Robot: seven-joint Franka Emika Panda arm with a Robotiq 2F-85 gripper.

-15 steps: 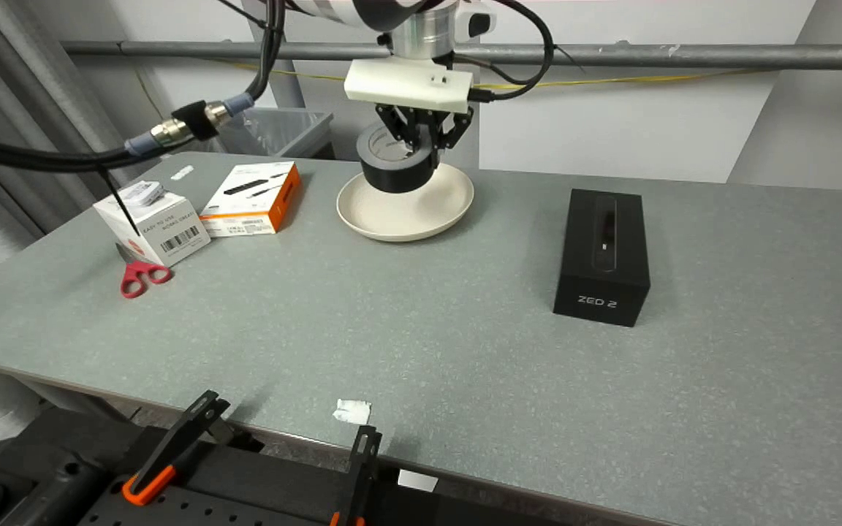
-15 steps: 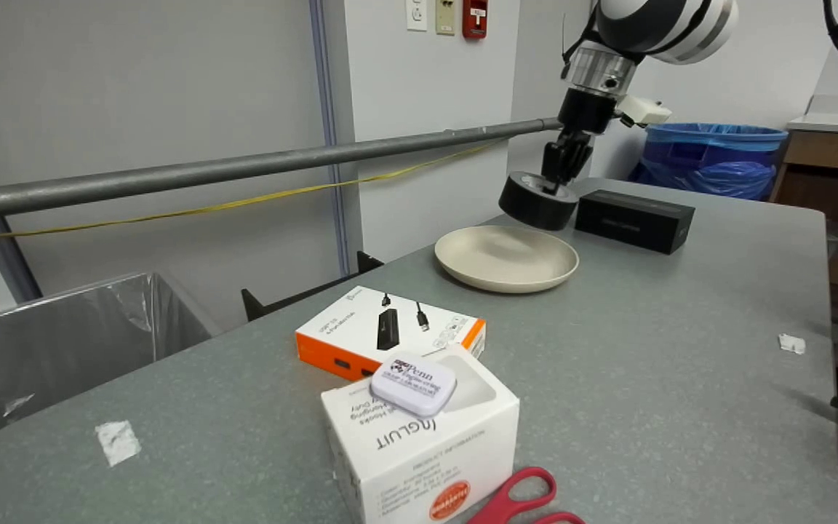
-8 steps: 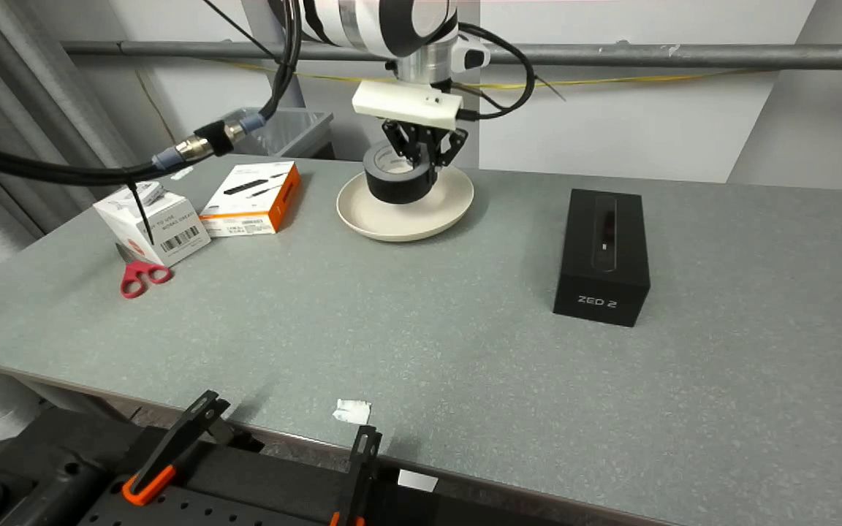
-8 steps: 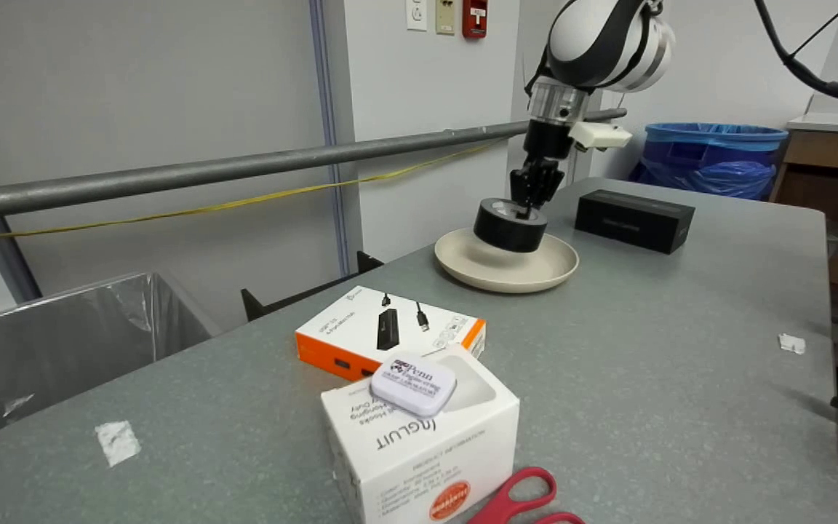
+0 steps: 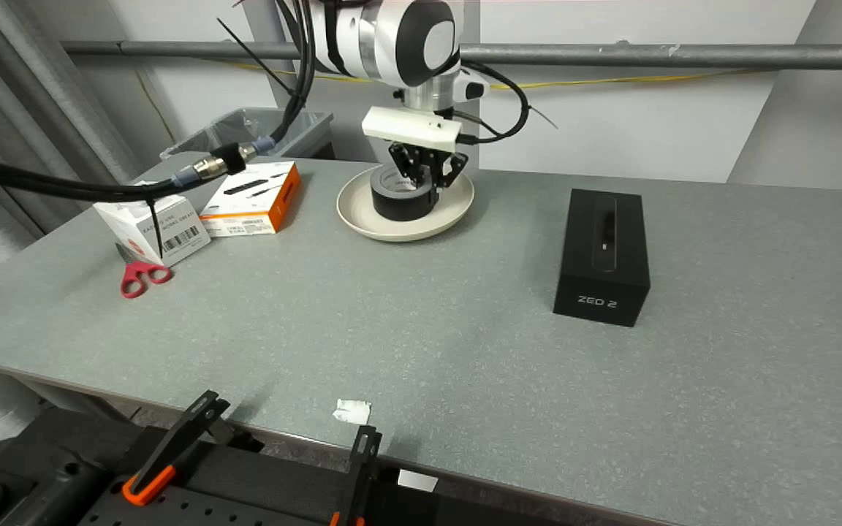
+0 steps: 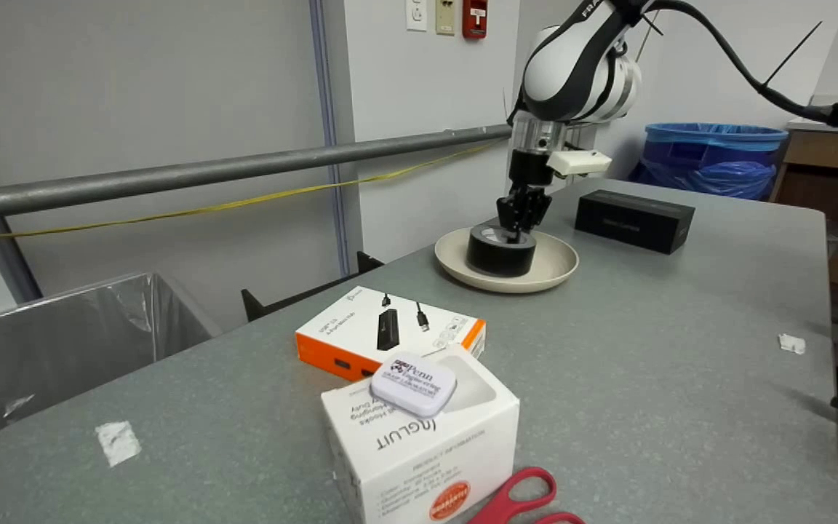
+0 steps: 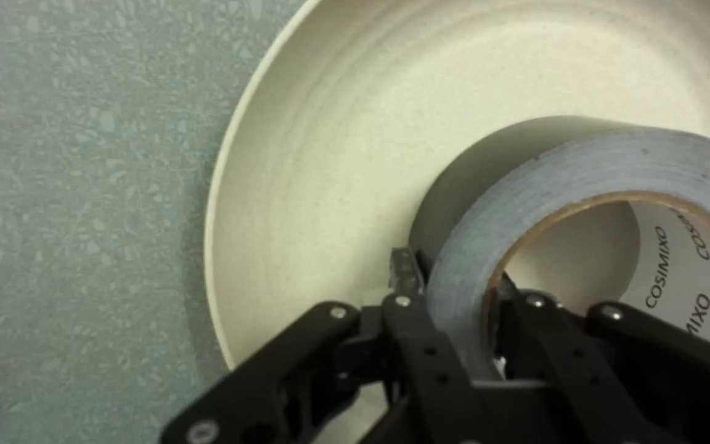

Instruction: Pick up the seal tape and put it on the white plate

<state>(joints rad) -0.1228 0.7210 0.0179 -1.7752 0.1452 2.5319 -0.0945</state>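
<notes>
The seal tape (image 5: 400, 207) is a black roll with a grey top face. It is inside the outline of the white plate (image 5: 357, 212) in both exterior views, flat side up, very low over the plate or on it; I cannot tell if it touches. My gripper (image 5: 428, 191) points down at the roll's edge. In the wrist view the gripper (image 7: 453, 296) has one finger outside the seal tape (image 7: 638, 157) and one inside its ring, shut on the wall. The fingertip inside the ring is partly hidden. The white plate (image 7: 293, 203) lies beneath.
A black box (image 5: 602, 256) stands to one side of the plate. An orange-white box (image 6: 390, 327), a white box (image 6: 426, 444) with a small tin (image 6: 413, 383) on it, and red scissors (image 5: 145, 276) are on the other side. A pipe (image 6: 259, 171) runs along the wall behind.
The gripper has moved down with the seal tape still in it. The roll has gone from above the plate to within its rim and now sits more level. The plate has not moved.
</notes>
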